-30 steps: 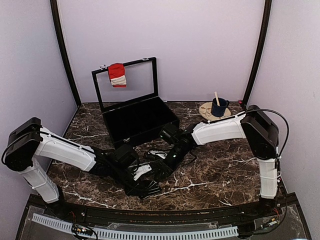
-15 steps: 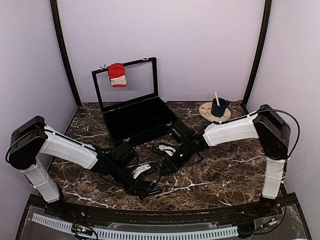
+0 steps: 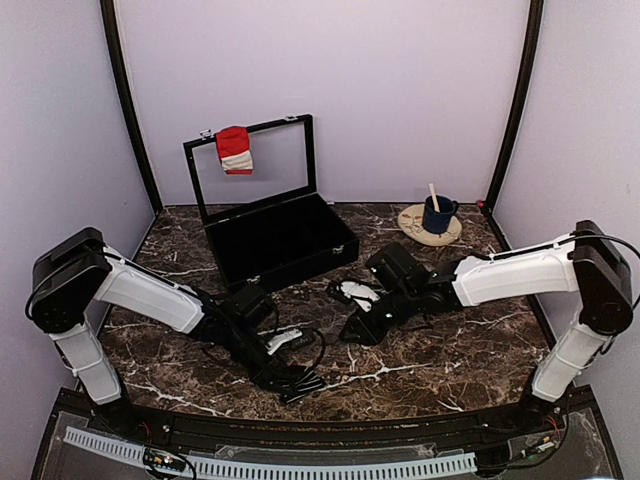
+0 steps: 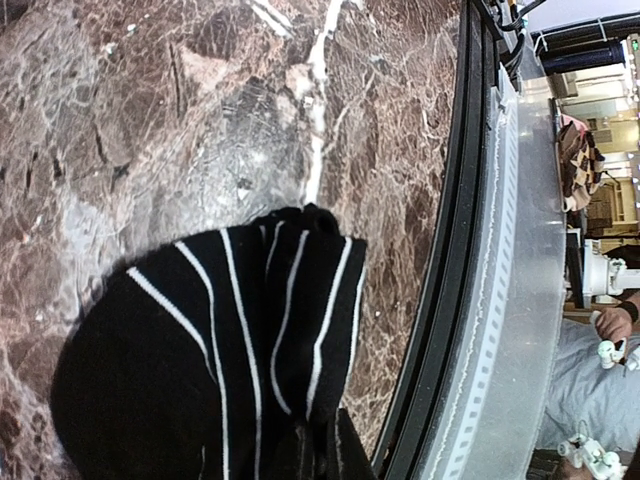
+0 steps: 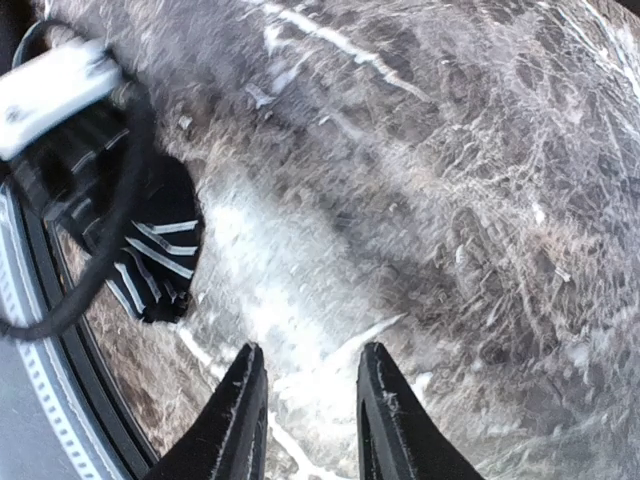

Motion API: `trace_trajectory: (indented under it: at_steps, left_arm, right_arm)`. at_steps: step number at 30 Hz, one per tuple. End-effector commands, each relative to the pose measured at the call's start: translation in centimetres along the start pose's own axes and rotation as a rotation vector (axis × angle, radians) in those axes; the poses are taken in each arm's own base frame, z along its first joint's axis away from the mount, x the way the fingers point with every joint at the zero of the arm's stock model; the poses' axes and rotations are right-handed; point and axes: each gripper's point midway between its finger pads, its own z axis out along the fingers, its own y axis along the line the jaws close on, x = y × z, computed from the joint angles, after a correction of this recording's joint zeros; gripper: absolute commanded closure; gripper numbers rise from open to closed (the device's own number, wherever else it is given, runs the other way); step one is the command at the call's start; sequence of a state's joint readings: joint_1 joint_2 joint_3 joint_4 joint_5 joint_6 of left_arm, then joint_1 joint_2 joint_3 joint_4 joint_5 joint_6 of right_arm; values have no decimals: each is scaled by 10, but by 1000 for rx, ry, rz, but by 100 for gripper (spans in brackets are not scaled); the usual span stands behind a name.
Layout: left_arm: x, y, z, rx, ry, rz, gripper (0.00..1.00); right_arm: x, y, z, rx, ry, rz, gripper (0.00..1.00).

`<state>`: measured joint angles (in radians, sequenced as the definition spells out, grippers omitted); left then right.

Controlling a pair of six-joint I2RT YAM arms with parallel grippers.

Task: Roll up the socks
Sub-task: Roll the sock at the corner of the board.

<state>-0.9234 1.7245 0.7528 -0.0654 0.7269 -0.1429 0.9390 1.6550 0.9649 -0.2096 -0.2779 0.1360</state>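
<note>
Black striped sock [image 4: 230,350]: lies bunched on the marble table [image 3: 450,350] near its front edge, white stripes running along a folded heap. Left gripper [image 3: 283,372]: low over this sock, jaws pressed together on the fabric where the heap narrows toward the wrist camera; the fingers themselves are barely visible in that view. Right gripper [image 5: 310,355]: fingers [image 5: 245,400] spread with a moderate gap, nothing between them, hovering just above bare table to the right of the sock and apart from it; this view is blurred. Red sock [image 3: 234,150], with a white band: hangs over the top edge of the upright lid [image 3: 255,165] of the black case [image 3: 275,240], which stands open at the back left. Blue cup [image 3: 437,215]: on a round mat [image 3: 415,222] at the back right, a stick standing in it.
</note>
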Motion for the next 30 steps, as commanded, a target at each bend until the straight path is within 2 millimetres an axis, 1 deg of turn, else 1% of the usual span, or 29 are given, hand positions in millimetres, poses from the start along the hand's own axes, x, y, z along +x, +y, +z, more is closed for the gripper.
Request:
trace_trajectory:
  at_steps: [1, 6, 12, 18, 20, 23, 30]
  left_arm:
    - [27, 9, 4, 18, 106, -97, 100]
    - [26, 12, 4, 61, 122, -133, 100]
    - [25, 15, 4, 82, 138, -153, 100]
    - [25, 17, 4, 98, 147, -165, 100]
    - [26, 18, 3, 103, 148, -171, 100]
    - [27, 18, 4, 115, 152, -177, 100]
    - [30, 17, 3, 134, 165, -190, 100]
  right_arm:
    - [-9, 19, -13, 66, -98, -146, 71]
    - [5, 42, -12, 99, -99, -269, 70]
    - [18, 71, -2, 107, -77, -409, 70]
    - [24, 96, 8, 111, -50, -539, 69]
    - [30, 100, 17, 114, -23, -573, 69]
    - [33, 107, 23, 115, -9, -617, 69]
    - [31, 114, 35, 133, 10, -703, 66]
